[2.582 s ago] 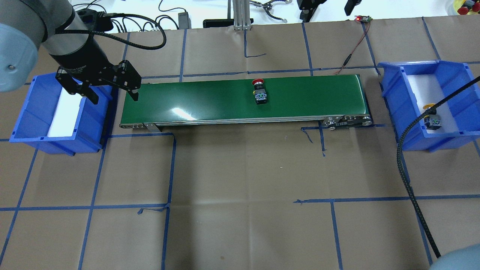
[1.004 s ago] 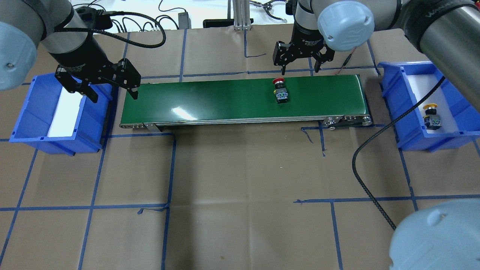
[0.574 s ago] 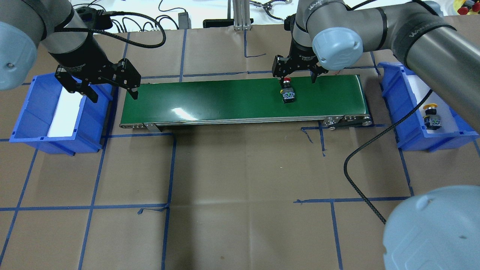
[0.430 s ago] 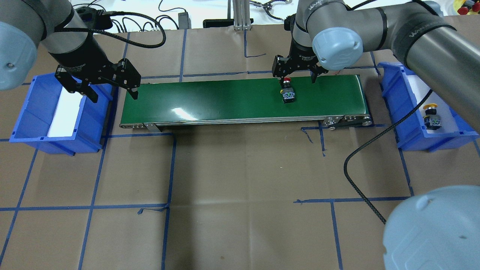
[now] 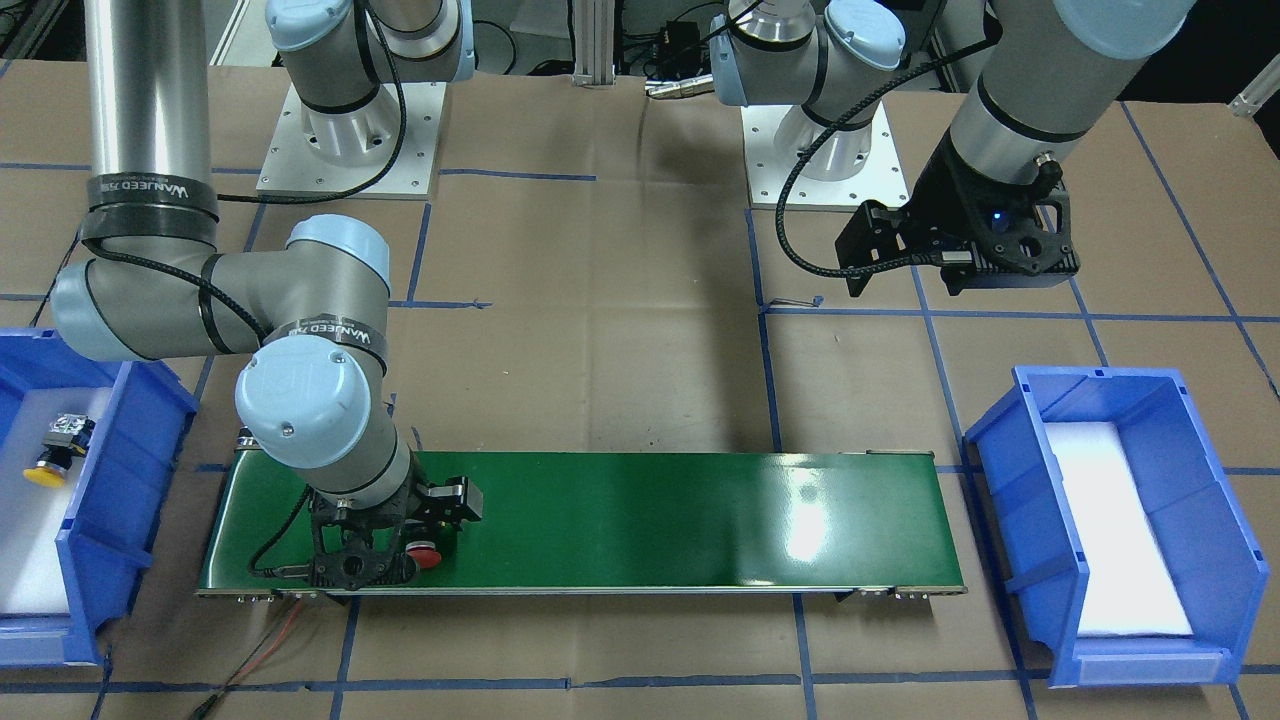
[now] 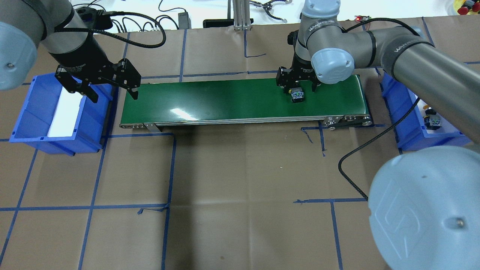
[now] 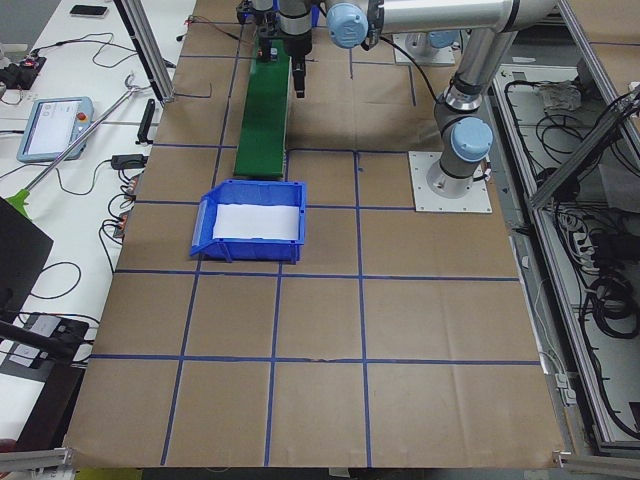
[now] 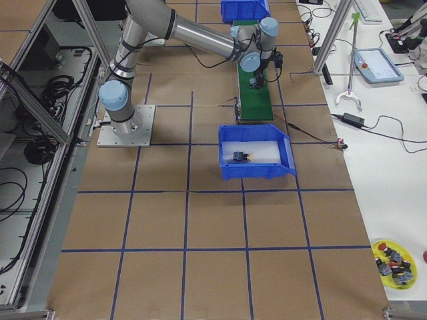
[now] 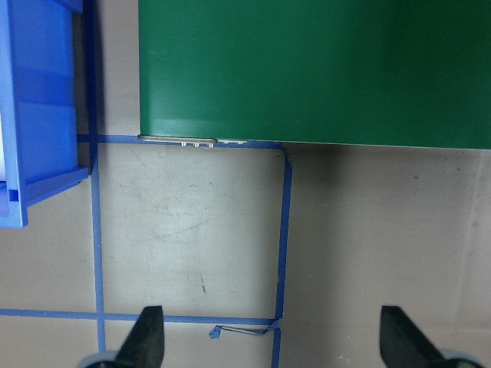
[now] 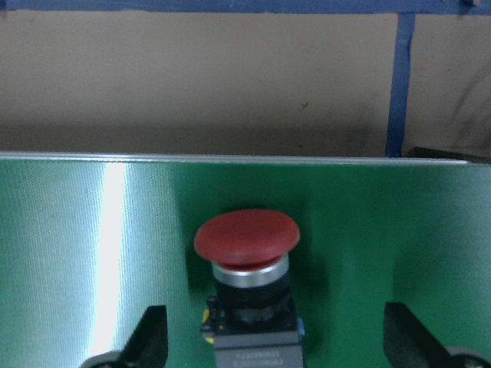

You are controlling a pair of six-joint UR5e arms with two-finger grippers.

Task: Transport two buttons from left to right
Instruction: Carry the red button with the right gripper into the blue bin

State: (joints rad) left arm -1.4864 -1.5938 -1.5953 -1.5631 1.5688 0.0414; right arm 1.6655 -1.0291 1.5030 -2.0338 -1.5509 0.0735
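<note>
The red button (image 6: 297, 95) lies on the green conveyor belt (image 6: 225, 101) near its right end, cap facing the far edge; the right wrist view shows its cap (image 10: 246, 238) close up. My right gripper (image 6: 299, 87) is open and low over it, one finger on each side, not closed on it. The yellow button (image 6: 432, 119) lies in the right blue bin (image 6: 407, 129), partly hidden by my right arm; it also shows in the front view (image 5: 56, 452). My left gripper (image 6: 112, 95) is open and empty, hovering between the left blue bin (image 6: 33, 112) and the belt's left end.
The left bin holds only a white liner (image 5: 1110, 520). A black cable (image 6: 356, 150) from my right arm loops over the table in front of the belt. Thin wires (image 5: 260, 640) lie beyond the belt's far right corner. Blue tape lines cross the brown paper.
The red button has ridden rightward along the belt. My right arm lowered almost straight down, open, around the button. The left arm has not moved.
</note>
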